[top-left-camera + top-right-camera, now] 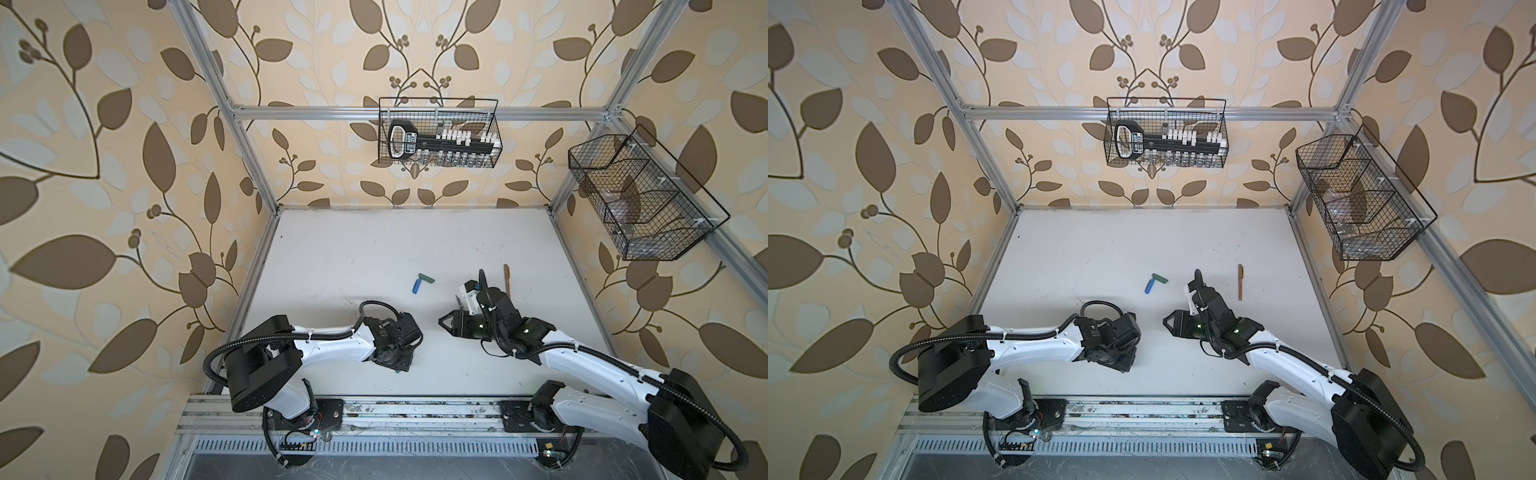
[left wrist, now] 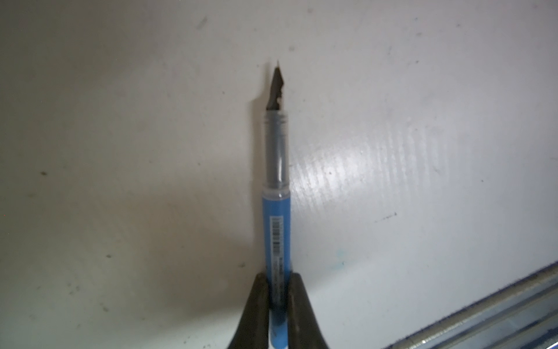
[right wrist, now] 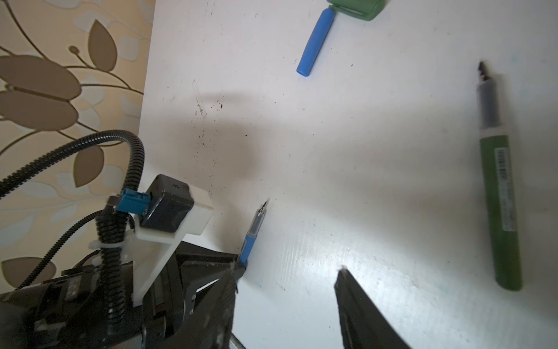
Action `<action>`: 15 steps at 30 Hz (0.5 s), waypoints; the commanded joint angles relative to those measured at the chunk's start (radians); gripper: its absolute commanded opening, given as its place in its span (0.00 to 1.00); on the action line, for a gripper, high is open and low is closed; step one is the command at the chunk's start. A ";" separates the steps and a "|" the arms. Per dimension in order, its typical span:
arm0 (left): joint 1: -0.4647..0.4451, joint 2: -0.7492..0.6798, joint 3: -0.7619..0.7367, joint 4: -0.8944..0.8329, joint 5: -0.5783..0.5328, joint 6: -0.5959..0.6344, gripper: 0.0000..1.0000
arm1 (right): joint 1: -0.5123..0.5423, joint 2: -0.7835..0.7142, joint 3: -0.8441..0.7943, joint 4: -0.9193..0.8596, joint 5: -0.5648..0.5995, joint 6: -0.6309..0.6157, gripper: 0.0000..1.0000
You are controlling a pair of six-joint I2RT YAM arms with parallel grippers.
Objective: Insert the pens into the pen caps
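In both top views your blue cap [image 1: 417, 286] and green cap [image 1: 427, 277] lie touching mid-worktop [image 1: 374, 249], but neither view shows what is being held. The left wrist view settles it: your left gripper [image 2: 277, 279] is clamped on the blue pen [image 2: 276, 211] near its tail, leaving the nib free, I judge, for capping. In the right wrist view your right gripper [image 3: 288, 270] stands apart and empty near the green pen [image 3: 501, 211], and the green cap is cut off by the frame edge.

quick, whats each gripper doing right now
left gripper: shut on the blue pen
right gripper: open, holding nothing
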 commanded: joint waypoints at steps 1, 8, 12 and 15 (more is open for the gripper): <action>-0.012 0.018 0.018 -0.028 -0.021 0.012 0.09 | 0.035 0.047 -0.003 0.070 0.032 0.059 0.55; -0.012 -0.048 0.099 -0.088 -0.055 0.035 0.10 | 0.107 0.156 0.010 0.191 0.024 0.121 0.55; -0.013 -0.097 0.135 -0.112 -0.076 0.049 0.11 | 0.129 0.210 0.020 0.256 0.013 0.146 0.55; -0.013 -0.097 0.152 -0.121 -0.083 0.057 0.11 | 0.133 0.253 0.033 0.298 -0.003 0.154 0.55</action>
